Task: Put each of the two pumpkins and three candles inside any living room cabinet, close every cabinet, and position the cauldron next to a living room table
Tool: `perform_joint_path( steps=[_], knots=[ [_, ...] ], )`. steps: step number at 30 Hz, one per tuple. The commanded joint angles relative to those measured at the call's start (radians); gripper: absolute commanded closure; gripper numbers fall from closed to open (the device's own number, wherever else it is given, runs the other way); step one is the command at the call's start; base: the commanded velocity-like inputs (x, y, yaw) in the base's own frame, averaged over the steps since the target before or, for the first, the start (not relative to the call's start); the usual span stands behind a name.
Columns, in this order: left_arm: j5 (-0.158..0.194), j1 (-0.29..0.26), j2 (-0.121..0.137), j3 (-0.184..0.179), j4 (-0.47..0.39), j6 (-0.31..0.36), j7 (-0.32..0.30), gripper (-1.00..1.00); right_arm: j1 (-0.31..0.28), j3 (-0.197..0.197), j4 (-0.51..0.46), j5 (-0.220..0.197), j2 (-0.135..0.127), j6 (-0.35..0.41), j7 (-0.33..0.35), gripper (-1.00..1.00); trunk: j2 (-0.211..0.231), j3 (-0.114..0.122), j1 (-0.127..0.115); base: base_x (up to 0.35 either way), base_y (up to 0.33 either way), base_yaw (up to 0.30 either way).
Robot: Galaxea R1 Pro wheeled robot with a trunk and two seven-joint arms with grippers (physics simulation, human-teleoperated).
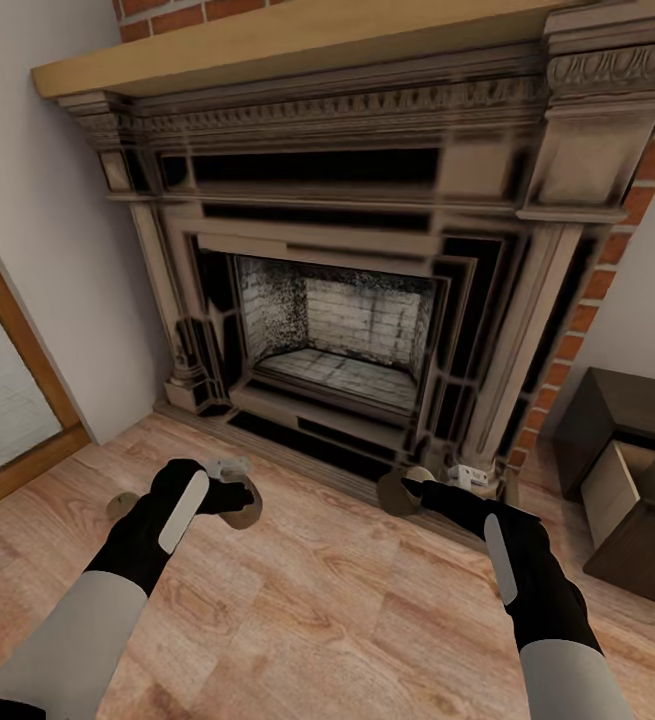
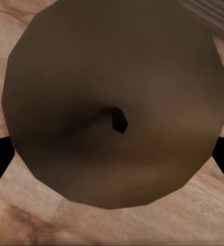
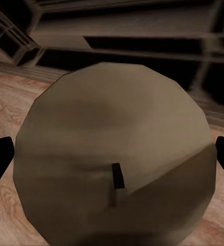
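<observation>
Holding one candle (image 2: 117,102) in my left pincer (image 1: 229,497) and another candle (image 3: 117,154) in my right pincer (image 1: 412,490), next I carry both to the open cabinet (image 1: 632,480) drawer.

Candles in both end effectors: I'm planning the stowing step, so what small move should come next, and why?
Probably turn the base rightward toward the cabinet. The left end effector looks closed on the left candle, the right end effector on the right candle. The robot faces the fireplace, while the open drawer lies off to its right.
</observation>
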Motion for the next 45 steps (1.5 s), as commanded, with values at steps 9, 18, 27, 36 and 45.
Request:
perform_joint_path(
  steps=[9,18,27,36,45],
  knots=[
    [-0.001,0.0,-0.001,0.0,0.003,0.0,0.0,1.0,0.0,-0.001,0.002,-0.005,-0.001,0.005,0.0,1.0,0.063,0.014,-0.035,0.0,0.0,-0.001],
    [-0.001,0.0,0.0,0.003,0.001,0.002,0.0,1.0,0.0,-0.002,-0.001,-0.002,0.0,0.005,0.0,1.0,0.126,0.037,-0.069,0.0,0.0,-0.099],
    [-0.001,0.0,0.001,0.003,0.0,0.001,0.0,1.0,0.0,-0.002,0.0,0.0,-0.006,0.007,-0.003,1.0,0.189,0.065,-0.104,0.0,0.0,-0.276],
    [-0.001,0.0,0.0,0.003,0.0,0.002,0.0,1.0,0.0,-0.002,0.0,0.0,-0.007,0.007,-0.003,1.0,0.252,0.093,-0.138,0.0,0.0,-0.281],
    [-0.001,0.0,0.001,0.003,0.001,0.001,0.0,1.0,0.0,-0.003,0.001,-0.002,-0.007,0.007,-0.003,1.0,0.315,0.121,-0.173,0.0,0.0,-0.283]
  ],
)
